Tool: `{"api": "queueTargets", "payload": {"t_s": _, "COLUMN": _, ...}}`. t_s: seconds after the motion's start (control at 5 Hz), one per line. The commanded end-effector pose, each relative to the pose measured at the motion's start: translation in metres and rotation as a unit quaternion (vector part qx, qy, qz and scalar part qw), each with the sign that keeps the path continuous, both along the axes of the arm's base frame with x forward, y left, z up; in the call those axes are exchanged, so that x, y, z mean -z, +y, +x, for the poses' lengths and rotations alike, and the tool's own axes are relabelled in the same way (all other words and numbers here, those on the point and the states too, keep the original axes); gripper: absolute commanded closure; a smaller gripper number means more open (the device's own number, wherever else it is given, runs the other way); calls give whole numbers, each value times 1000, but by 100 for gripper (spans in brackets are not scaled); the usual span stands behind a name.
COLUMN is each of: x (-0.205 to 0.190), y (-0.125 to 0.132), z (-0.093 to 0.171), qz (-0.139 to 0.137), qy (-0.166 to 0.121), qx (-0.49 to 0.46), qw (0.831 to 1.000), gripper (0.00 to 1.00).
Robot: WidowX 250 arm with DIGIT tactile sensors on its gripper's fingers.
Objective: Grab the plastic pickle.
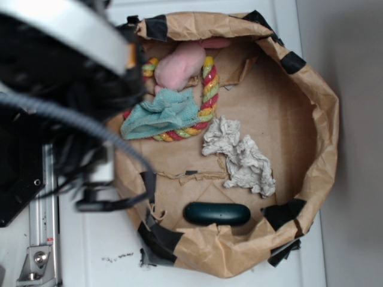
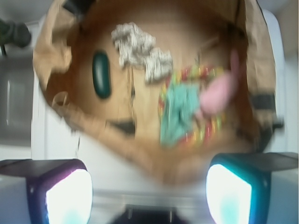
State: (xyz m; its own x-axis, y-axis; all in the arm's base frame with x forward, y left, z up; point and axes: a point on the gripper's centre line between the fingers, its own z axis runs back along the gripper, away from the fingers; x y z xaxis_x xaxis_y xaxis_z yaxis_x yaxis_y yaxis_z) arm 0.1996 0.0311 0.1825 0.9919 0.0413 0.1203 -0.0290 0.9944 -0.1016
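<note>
My gripper (image 2: 148, 186) hangs above the bin with its 2 pads (image 2: 69, 196) spread wide apart and nothing between them, lit pale at the bottom of the wrist view. Below me is a brown paper bin (image 1: 320, 119), its crumpled walls rolled down and patched with black tape (image 1: 158, 236). It sits on a white table (image 1: 99, 251), with a grey surface to the right in the exterior view.

The plastic pickle (image 1: 216, 213) lies flat on the bin floor at about 6 o'clock in the exterior view, close to the near wall and well apart from everything else. In the wrist view it sits at roughly 10 o'clock, standing lengthwise.

At 12 o'clock in the exterior view the pink plush toy (image 1: 179, 64) rests inside a striped rope ring (image 1: 209, 89), and the turquoise cloth (image 1: 161, 113) drapes over the ring's lower left part. A crumpled grey rag (image 1: 242, 156) lies near the centre, between the ring and the pickle. My arm's dark body (image 1: 54, 78) fills the upper left of that view, blurred.
</note>
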Motion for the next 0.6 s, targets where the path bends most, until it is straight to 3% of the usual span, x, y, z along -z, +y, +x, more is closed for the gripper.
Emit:
{"api": "queueTargets", "payload": {"t_s": 0.0, "x": 45, "y": -9, "z": 43, "qz": -27, "qy": -19, "qx": -2, "qw": 999, "gripper": 0}}
{"api": "queueTargets", "payload": {"t_s": 0.2, "x": 62, "y": -19, "z": 49, "qz": -35, "qy": 4, "qx": -39, "qw": 999, "gripper": 0}}
{"api": "queueTargets", "payload": {"t_s": 0.4, "x": 107, "y": -37, "z": 74, "qz": -25, "qy": 38, "qx": -114, "qw": 992, "gripper": 0}}
